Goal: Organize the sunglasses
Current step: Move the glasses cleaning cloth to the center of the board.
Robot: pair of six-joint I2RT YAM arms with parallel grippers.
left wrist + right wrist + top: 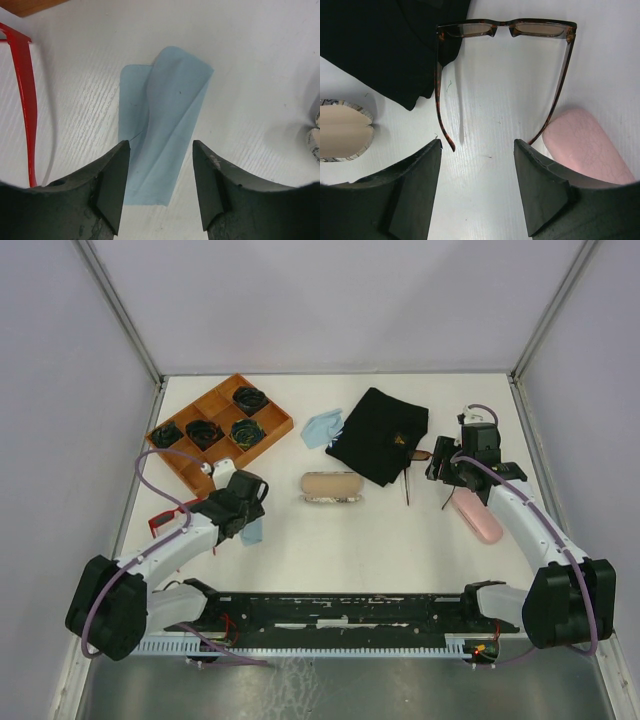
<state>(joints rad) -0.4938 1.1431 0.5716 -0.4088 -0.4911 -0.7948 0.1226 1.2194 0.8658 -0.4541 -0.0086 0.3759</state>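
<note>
Your left gripper [161, 187] gapes over the blue cloth [165, 115] mid-frame; your right gripper [477, 190], wide, faces the brown sunglasses [506, 27] at top; mark on black cloth [375, 430] unreadable

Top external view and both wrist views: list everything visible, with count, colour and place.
Compartment tray: one, orange-brown, far left.
Coiled items: four, black, in tray compartments.
Cleaning cloths: two, light blue; one below the left gripper, one beside the tray.
Black cloth: one, far centre.
Open glasses case: one, beige inside, patterned outside, centre.
Pink glasses case: one, right.
Brown-tinted sunglasses: one, unfolded, right.
Red sunglasses: one, left.
Left gripper: open.
Right gripper: open.
</note>
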